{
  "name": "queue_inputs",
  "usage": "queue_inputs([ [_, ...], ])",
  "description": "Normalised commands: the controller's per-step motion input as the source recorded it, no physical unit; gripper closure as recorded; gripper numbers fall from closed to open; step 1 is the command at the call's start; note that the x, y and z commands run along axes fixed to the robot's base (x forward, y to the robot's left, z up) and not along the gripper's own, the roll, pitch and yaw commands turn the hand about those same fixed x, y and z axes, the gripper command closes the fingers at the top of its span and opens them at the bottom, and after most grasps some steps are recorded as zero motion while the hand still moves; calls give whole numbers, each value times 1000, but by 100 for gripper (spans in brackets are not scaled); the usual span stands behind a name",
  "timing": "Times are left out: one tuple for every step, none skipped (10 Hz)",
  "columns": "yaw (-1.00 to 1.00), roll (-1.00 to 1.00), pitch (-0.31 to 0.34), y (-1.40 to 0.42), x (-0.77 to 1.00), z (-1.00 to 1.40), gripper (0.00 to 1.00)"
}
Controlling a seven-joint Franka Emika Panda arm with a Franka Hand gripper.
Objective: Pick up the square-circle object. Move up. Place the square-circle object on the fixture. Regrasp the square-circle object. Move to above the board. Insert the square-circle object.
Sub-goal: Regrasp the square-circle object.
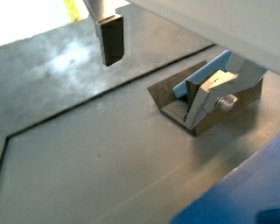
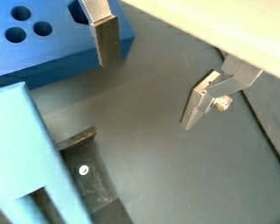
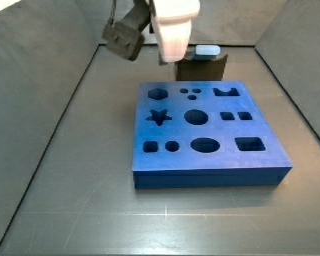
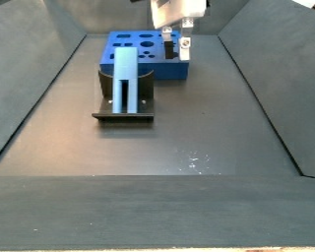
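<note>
The square-circle object [image 4: 126,79], a pale blue-grey peg, rests in the notch of the dark fixture [image 4: 121,116] and nothing holds it. It also shows as the square-circle object [image 1: 210,73] in the fixture [image 1: 171,94], just behind one silver finger [image 1: 205,98]. My gripper [image 1: 152,93] is open and empty, raised off the floor close beside the fixture. In a side view the gripper [image 4: 177,44] hangs beyond the far edge of the blue board [image 4: 137,51]. The board [image 3: 203,135] with its dark shaped holes lies in front of the fixture [image 3: 200,68].
Grey walls [image 4: 42,89] slope up around the dark floor on both sides. A thin seam [image 1: 73,109] crosses the floor near the fixture. The board's corner [image 2: 38,44] lies close to one finger [image 2: 105,42].
</note>
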Motion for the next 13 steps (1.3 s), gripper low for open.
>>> queue_inputs([
  [-643,1000,-338,-9,-51,8,0],
  [-632,1000,-291,-10,-47,11,0],
  [-605,1000,-205,-13,-41,8,0],
  [-580,1000,-126,-17,-34,4,0],
  [-534,1000,-3,-16,-23,-11,0],
  [-370,981,66,-14,-18,-22,0],
  [-174,677,217,-23,6,-44,0],
  [-79,511,265,-23,22,-55,0],
  [-14,395,268,-18,44,-49,0],
  [-13,276,438,-11,1000,-20,0],
  [18,236,427,-11,1000,-24,0],
  [91,209,416,-16,1000,-31,0],
  [135,185,389,-23,1000,-27,0],
])
